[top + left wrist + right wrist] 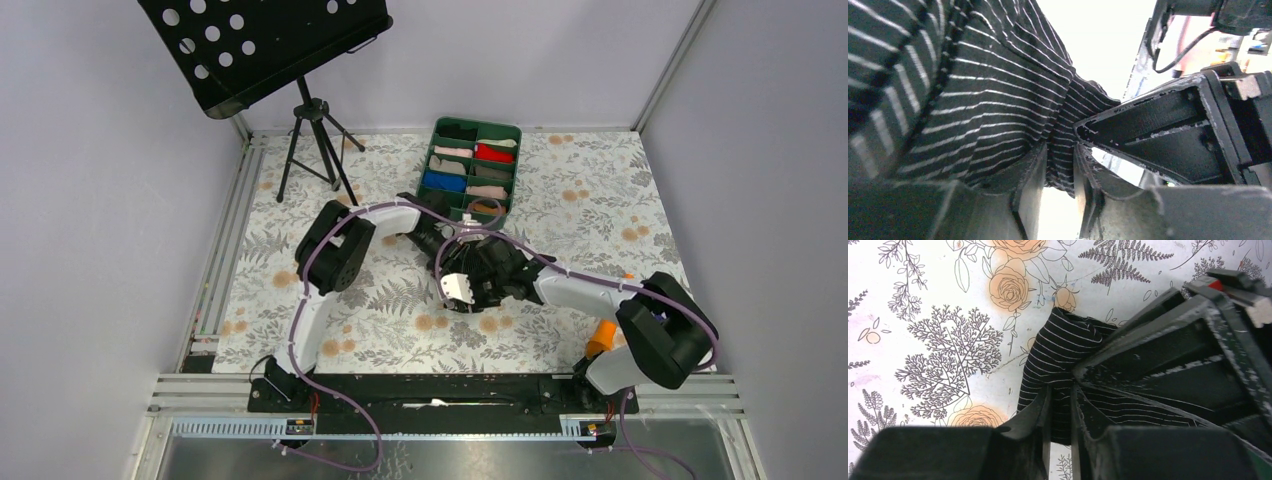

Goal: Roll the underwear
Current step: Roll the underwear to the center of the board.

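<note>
The underwear [998, 85] is black fabric with thin white stripes. It is bunched and pinched from one side, near the middle of the floral table cover. My left gripper [1060, 160] is opening around a fold of it. My right gripper [1060, 400] is shut on another fold of the underwear [1058, 345], just above the cover. The two grippers meet tip to tip: the right one's finger [1168, 130] fills the left wrist view, and the left one's finger [1173, 360] fills the right wrist view. In the top view the grippers [440, 235] [478, 272] hide most of the garment [462, 252].
A green divided tray [478, 124] with small coloured cloth rolls stands just behind the grippers. A black music stand [270, 40] on a tripod [315, 150] is at the back left. An orange object [602, 338] lies by the right arm's base.
</note>
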